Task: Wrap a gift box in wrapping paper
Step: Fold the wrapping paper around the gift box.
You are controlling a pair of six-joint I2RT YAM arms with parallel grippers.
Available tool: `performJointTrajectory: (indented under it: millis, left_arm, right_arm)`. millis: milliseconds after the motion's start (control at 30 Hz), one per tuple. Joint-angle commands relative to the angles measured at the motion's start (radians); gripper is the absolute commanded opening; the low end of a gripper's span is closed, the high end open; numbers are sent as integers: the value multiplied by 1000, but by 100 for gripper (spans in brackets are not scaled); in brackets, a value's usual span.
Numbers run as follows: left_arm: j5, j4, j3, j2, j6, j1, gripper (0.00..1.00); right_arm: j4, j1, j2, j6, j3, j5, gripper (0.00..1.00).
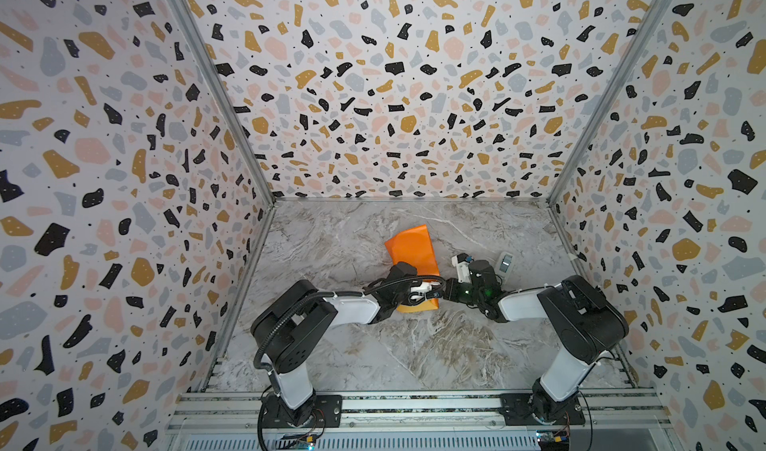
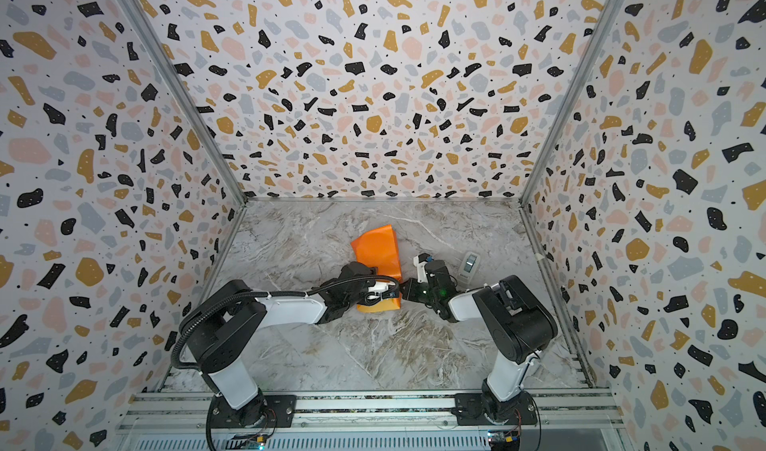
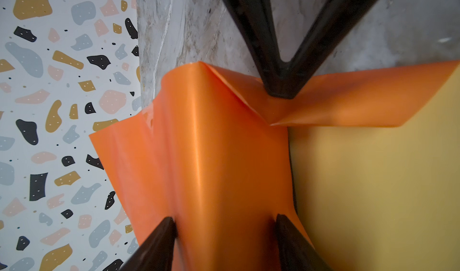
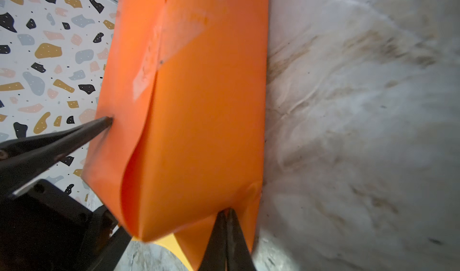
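The wrapping paper [image 1: 414, 248] [image 2: 379, 246] is folded into an orange bundle mid-table. The gift box is hidden inside it. In the left wrist view my left gripper [image 3: 225, 222] straddles the bundle, both fingertips pressed into the orange paper [image 3: 211, 145]. The paper's yellow face [image 3: 373, 182] lies flat beside it. My right gripper [image 4: 227, 211] is shut, and its tips push into a fold of the paper [image 4: 199, 108] at the bundle's end. The same shut tips [image 3: 283, 90] appear in the left wrist view. In both top views the two wrists meet over the near end.
A small grey-white tape dispenser [image 1: 505, 263] [image 2: 470, 264] stands just beyond the right wrist. The marble table [image 1: 414, 345] is boxed in by patterned walls on three sides. A metal rail [image 1: 414, 405] carries both arm bases at the front.
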State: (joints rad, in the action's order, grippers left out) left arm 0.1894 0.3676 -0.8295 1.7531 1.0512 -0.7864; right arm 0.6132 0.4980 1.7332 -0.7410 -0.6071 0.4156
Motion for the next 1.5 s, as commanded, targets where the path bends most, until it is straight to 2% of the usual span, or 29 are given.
performJointTrajectory:
  millis: [0,933,1467]
  left_arm:
    - [-18,-59,-5,29,-14,-4,63]
    - [-26,-59,-3,29,-17,-4,63]
    - [-24,-55,-4,28,-20,-4,63]
  right_arm:
    - [22,10,10,-13,-27,14,6]
    - [118,41,75,-93,-28,-35,6]
    - [219,42,22,-137,53,34,10]
